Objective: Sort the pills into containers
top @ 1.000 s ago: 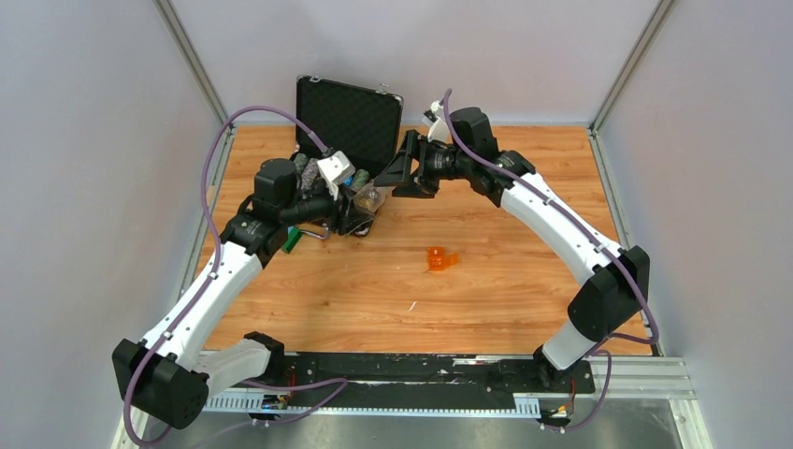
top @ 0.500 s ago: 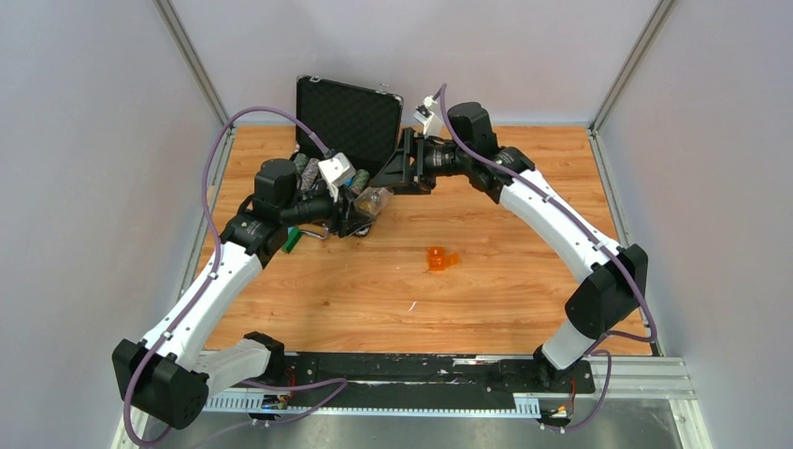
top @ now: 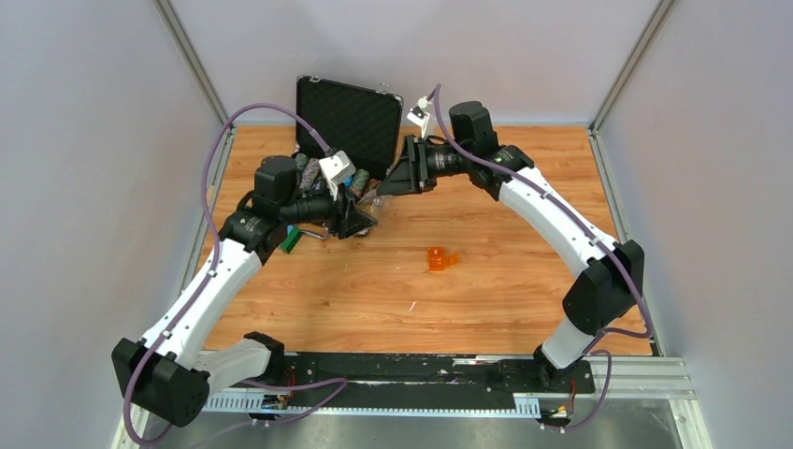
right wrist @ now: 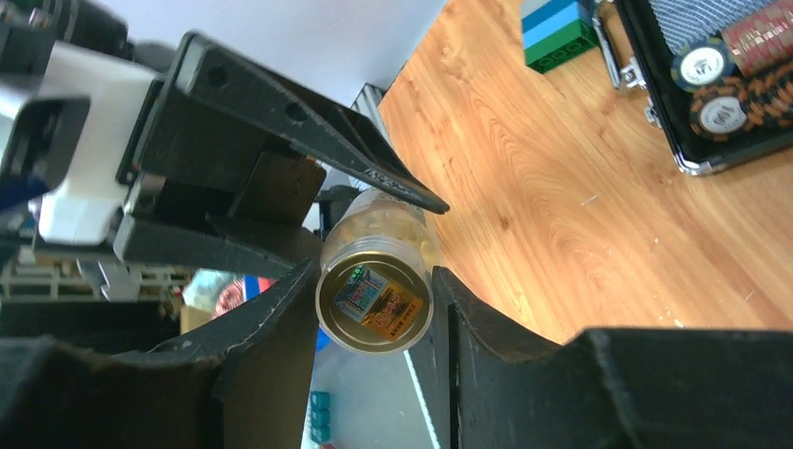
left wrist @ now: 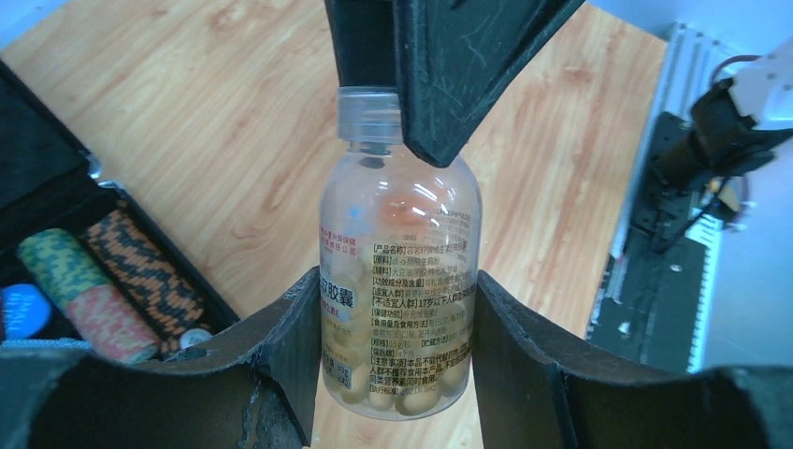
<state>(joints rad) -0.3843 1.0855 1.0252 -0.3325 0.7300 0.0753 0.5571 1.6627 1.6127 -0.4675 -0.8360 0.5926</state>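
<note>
While the left gripper (left wrist: pixel 397 309) clamped shut around the pill bottle (left wrist: pixel 400 234) to steady its body, the right gripper (right wrist: pixel 374 285) pinched the cap (left wrist: pixel 367 105), presumably to unscrew it. 1 orange container (top: pixel 439 259) lay on the table (top: pixel 374 299), well apart at 4 o'clock from the bottle.

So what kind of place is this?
Probably a robotics test cell: two white arms bolted at a wooden tabletop, grey panels walling it in, props like a pill bottle and black case.
</note>
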